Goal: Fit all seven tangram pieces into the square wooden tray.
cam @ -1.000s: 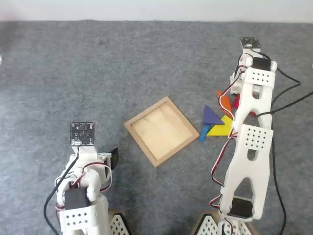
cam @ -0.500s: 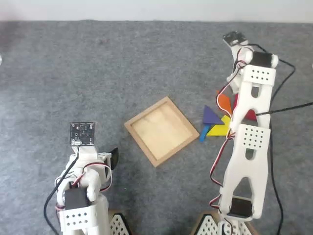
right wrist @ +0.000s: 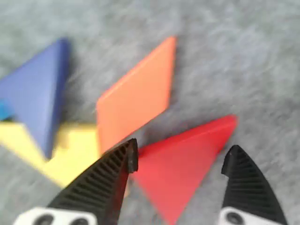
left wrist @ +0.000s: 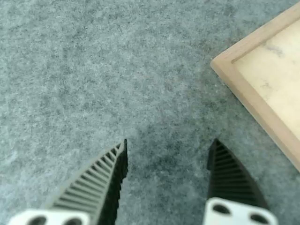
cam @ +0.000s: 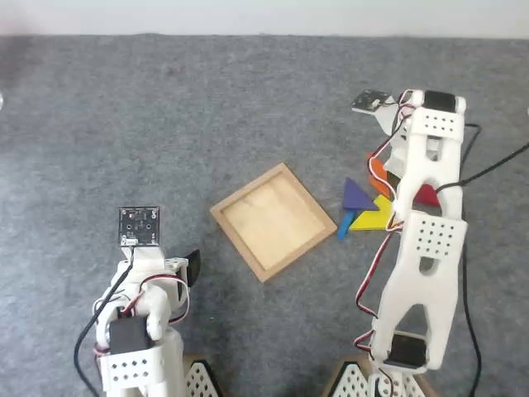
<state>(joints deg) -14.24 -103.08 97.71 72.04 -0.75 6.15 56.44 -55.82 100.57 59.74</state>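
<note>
Parallelogram [right wrist: 138, 96], orange, just beside red triangle [right wrist: 187, 157] under parted right jaws

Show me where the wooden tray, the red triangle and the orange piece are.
wooden tray [cam: 274, 219]: high view, its bare floor.
red triangle [right wrist: 180, 161]: right wrist view, middle of its face.
orange piece [right wrist: 136, 98]: right wrist view, middle of its face.

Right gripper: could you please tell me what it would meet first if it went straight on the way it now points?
Most likely the red triangle, which lies straight ahead of the right gripper, between its open jaws. How far off it is remains unclear.
</note>
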